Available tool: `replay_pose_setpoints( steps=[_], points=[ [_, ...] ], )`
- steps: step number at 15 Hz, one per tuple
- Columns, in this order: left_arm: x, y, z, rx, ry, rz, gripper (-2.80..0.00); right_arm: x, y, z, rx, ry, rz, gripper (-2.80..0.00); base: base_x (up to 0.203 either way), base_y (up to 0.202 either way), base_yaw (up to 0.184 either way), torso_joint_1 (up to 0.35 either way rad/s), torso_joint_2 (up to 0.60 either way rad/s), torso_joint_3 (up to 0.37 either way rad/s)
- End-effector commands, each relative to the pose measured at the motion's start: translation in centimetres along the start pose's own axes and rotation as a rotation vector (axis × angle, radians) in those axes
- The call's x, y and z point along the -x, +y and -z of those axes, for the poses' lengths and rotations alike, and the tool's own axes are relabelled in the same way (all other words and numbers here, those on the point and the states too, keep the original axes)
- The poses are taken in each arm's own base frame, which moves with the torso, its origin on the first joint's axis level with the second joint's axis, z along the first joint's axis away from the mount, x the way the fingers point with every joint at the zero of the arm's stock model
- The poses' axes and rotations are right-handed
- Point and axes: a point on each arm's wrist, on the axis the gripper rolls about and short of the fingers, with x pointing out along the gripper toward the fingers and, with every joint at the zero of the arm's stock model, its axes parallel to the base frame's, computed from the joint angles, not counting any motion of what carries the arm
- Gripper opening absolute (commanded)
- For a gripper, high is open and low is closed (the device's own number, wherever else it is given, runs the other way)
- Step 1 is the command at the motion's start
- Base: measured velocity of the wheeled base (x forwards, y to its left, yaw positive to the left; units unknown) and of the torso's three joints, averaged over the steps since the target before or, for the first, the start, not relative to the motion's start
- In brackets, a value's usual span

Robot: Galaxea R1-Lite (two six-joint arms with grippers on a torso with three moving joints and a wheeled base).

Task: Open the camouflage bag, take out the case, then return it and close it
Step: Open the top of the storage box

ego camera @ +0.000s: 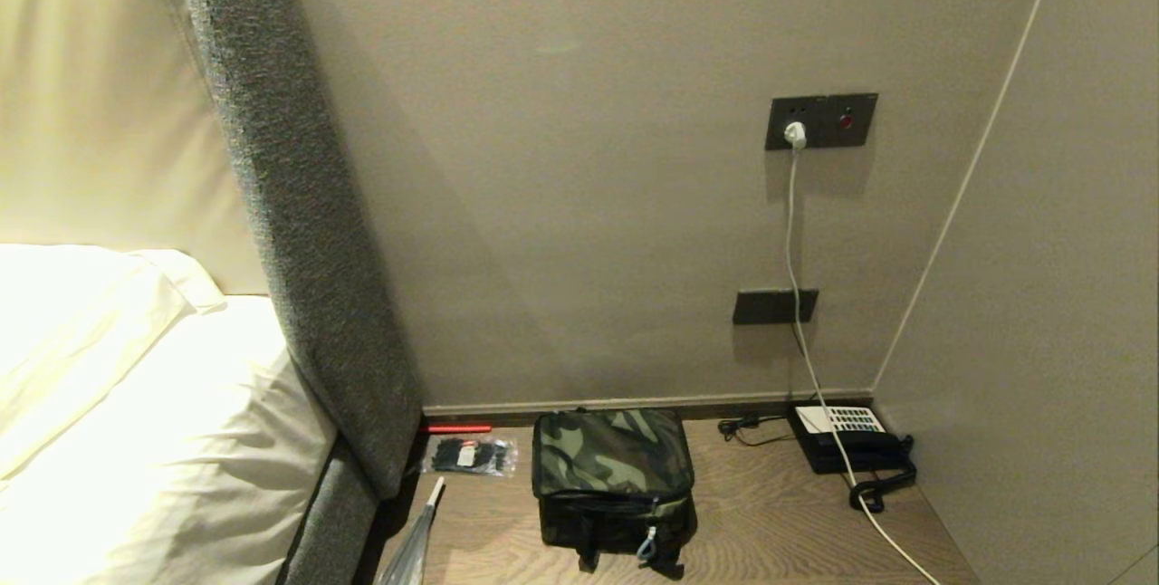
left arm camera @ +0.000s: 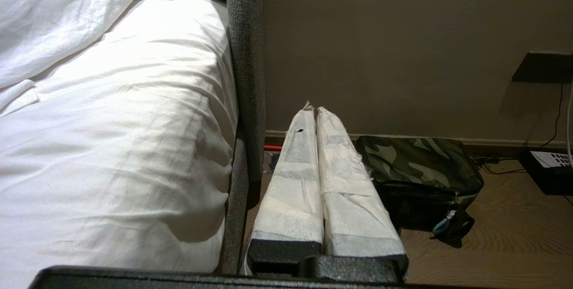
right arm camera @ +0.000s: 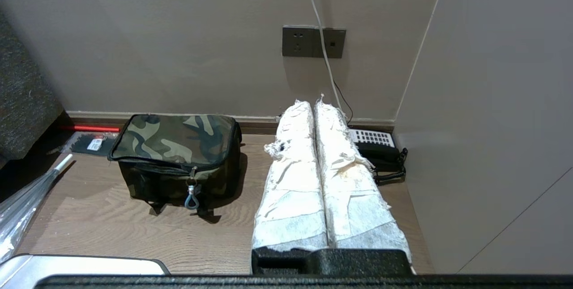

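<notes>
The camouflage bag (ego camera: 612, 467) sits zipped on the floor against the wall, between bed and telephone (ego camera: 847, 440). Soft-sided, probably light; its front zipper pull (right arm camera: 192, 199) looks the best hold. Left pincer (left arm camera: 315, 114) and right pincer (right arm camera: 313, 105) hang narrow, empty.

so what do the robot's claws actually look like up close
Both look alike. The left claw has two long flat fingers wrapped in white padding and tape, frayed at the tips, with a small dark hole near one tip. They sit in a black textured base. The right claw has the same white wrap, more ragged and slightly stained, on the same black mount. No cables or markings show on either.
</notes>
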Motion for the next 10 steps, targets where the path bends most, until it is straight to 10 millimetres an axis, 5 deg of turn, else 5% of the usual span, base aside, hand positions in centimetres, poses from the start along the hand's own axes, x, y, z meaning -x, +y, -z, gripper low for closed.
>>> replay_pose_setpoints(
  steps=[1, 10],
  points=[
    [-0.02, 0.0, 0.09, 0.001, 0.003, -0.001, -2.8, 0.02, 0.0, 0.01, 0.0, -0.003, 0.0, -2.8, 0.0, 0.0, 0.0, 0.0, 0.0, 0.0],
    [-0.02, 0.0, 0.09, 0.001, 0.003, -0.001, -2.8, 0.02, 0.0, 0.01, 0.0, -0.003, 0.0, -2.8, 0.0, 0.0, 0.0, 0.0, 0.0, 0.0]
  ],
)
